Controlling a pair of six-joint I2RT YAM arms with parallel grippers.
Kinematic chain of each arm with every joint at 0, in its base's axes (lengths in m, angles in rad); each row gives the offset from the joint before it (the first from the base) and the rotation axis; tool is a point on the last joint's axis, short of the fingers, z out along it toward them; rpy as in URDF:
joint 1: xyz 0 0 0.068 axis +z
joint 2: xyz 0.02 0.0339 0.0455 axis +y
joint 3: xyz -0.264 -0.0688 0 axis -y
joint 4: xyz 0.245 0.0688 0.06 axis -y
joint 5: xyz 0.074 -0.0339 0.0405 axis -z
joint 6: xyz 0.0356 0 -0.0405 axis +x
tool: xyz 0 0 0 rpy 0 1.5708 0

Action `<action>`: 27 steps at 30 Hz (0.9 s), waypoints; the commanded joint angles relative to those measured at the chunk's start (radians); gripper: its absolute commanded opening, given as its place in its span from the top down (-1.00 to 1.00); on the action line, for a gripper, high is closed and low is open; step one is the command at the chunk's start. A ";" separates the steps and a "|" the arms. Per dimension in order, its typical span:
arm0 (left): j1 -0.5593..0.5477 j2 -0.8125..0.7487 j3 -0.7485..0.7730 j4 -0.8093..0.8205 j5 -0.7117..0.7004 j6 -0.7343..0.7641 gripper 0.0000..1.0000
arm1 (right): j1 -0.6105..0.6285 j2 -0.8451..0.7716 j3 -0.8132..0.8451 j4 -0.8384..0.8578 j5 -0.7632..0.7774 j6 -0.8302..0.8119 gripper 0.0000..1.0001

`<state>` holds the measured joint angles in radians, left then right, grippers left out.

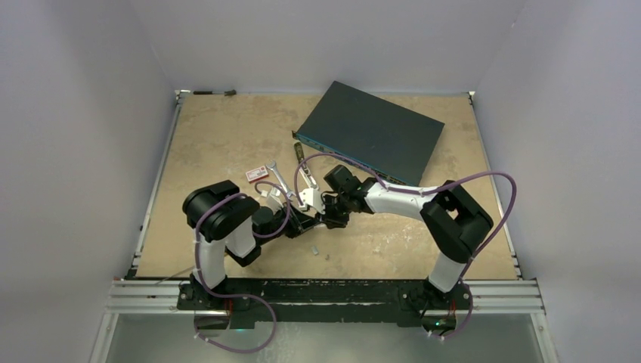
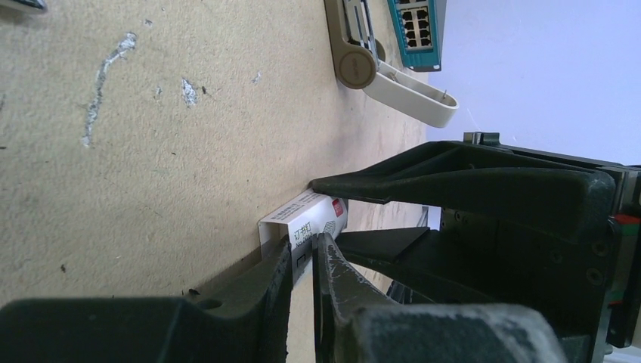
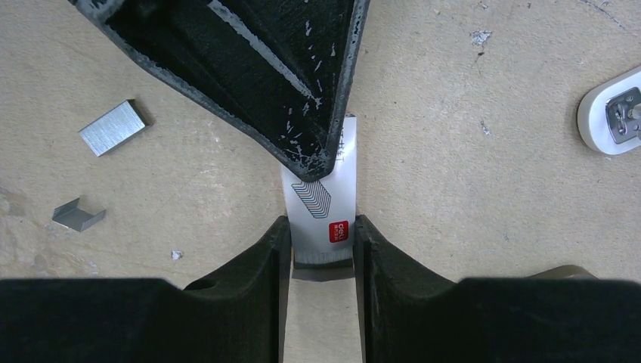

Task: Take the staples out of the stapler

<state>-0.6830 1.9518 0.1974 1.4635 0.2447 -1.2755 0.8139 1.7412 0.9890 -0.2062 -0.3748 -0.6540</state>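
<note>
Pinching a small white staple box (image 3: 321,193) from both sides, the right gripper (image 3: 321,231) is pressing its two dark fingers against the box's long edges, and the red logo is sitting just ahead of the fingertips. The left gripper (image 2: 304,253) is meeting the same box from the opposite end. Its fingers are drawn nearly together and are nipping the end of the box in the narrow gap between them, so both claws are gripping the one box low over the table (image 3: 469,189). The stapler (image 1: 306,181) is lying opened on the table just beyond the two claws, and neither claw is holding or touching it. Its pale upper arm is standing swung away from the base, and the silvery metal channel is showing inside. In the top view it is lying just beside a silver wrench (image 1: 278,178), between that wrench and a dark network switch (image 1: 370,132) that is sitting further back on the table. A small red box (image 1: 257,175) is lying just left of the wrench. Two short strips of loose staples (image 3: 112,127) are lying on the bare table near the held box, apart from it and from each other. One is lying flat and the other is showing its folded legs.
</note>
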 commanded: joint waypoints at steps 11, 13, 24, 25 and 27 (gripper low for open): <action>-0.049 0.010 0.024 0.248 0.119 -0.056 0.73 | 0.088 0.055 0.050 0.202 -0.125 0.016 0.38; -0.050 0.001 0.018 0.241 0.115 -0.051 0.75 | 0.088 0.052 0.043 0.195 -0.113 0.011 0.38; -0.031 -0.008 -0.016 0.222 0.109 -0.030 0.87 | 0.088 -0.009 -0.013 0.136 -0.050 -0.002 -0.09; -0.026 -0.010 -0.018 0.222 0.114 -0.029 0.86 | 0.086 -0.015 -0.013 0.121 -0.043 -0.009 -0.12; -0.016 -0.018 -0.022 0.217 0.123 -0.022 0.86 | 0.082 -0.016 -0.004 0.082 -0.031 -0.023 -0.14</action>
<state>-0.7078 1.9591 0.1822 1.4830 0.3130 -1.2995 0.8970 1.7481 0.9817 -0.1211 -0.3916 -0.6510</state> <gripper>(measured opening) 0.070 0.560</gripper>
